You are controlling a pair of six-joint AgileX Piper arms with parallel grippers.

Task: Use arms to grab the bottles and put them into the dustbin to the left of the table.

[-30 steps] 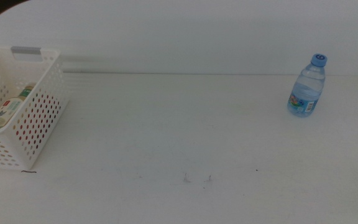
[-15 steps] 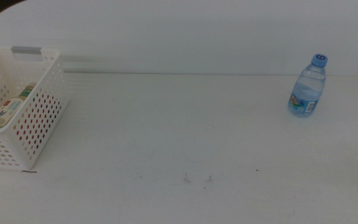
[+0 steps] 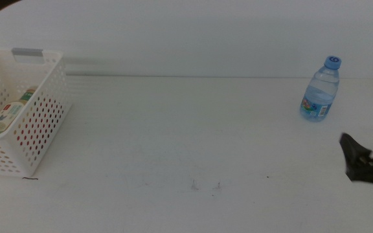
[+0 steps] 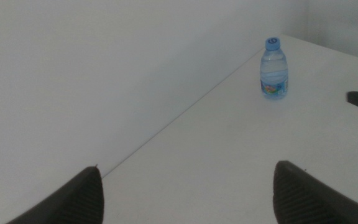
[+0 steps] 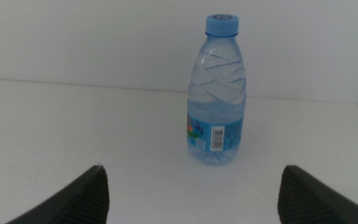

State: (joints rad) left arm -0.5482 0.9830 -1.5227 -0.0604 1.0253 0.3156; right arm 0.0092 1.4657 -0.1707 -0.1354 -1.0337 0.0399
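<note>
At the far left of the white table (image 3: 186, 136) sits the dustbin (image 3: 41, 120), a white perforated basket with a grey handle bar; inside it lies a pale tea bottle (image 3: 5, 116) with a green label, and a red shape shows through the holes, likely the can, though it is too hidden to be sure. The left gripper (image 4: 188, 190) is out of the middle view; its wrist camera shows its two dark jaws spread wide with nothing between them, looking across the table. At the far right, near the back edge, the water bottle (image 3: 320, 90) stands upright, clear with a blue cap, alone and untouched. Just in front of it, at the right edge, the right gripper (image 3: 368, 152) has now come into view, where a second ago the table edge was bare; its jaws stand wide apart, holding nothing, with the bottle centred ahead of them but not yet between them. This looks like the approach to the last bottle; the grasp and the long carry to the bin remain.
</note>
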